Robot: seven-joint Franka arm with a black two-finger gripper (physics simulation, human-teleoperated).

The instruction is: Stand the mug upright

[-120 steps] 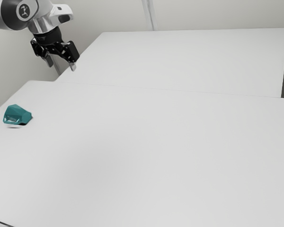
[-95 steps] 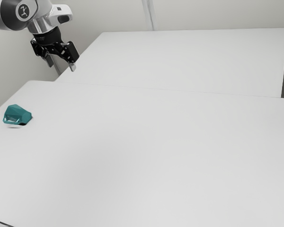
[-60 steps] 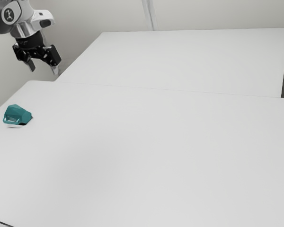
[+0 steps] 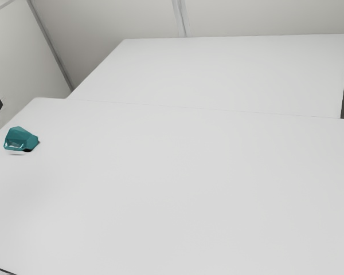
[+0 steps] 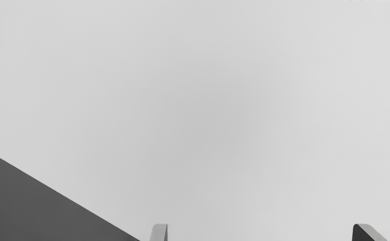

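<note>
- The mug (image 4: 21,139) lies tipped on its side on the worktop (image 4: 178,183), near the edge at the exterior view's left, with its handle low and toward that same left.
- I judge the step in hand to be getting the pincer (image 5: 261,231) to the mug; with the mug lying over, the upright pose the task wants is not there.
- The next move likely calls for bringing the hand over the mug and turning it until the fingers can straddle the body, then lowering, gripping, and rolling the mug up onto its base.
- Which end is the mouth I can't tell for certain, so that is worth settling before choosing which way to roll it.
- The pincer stands wide, holding nothing, with bare worktop seen between its fingertips in the wrist view.
- Part of the hand hangs at the exterior view's left edge, raised and well apart from the mug.
- The wrist camera looks down on the worktop, with a dark area (image 5: 30,207) past its slanting edge, beside one finger.
</note>
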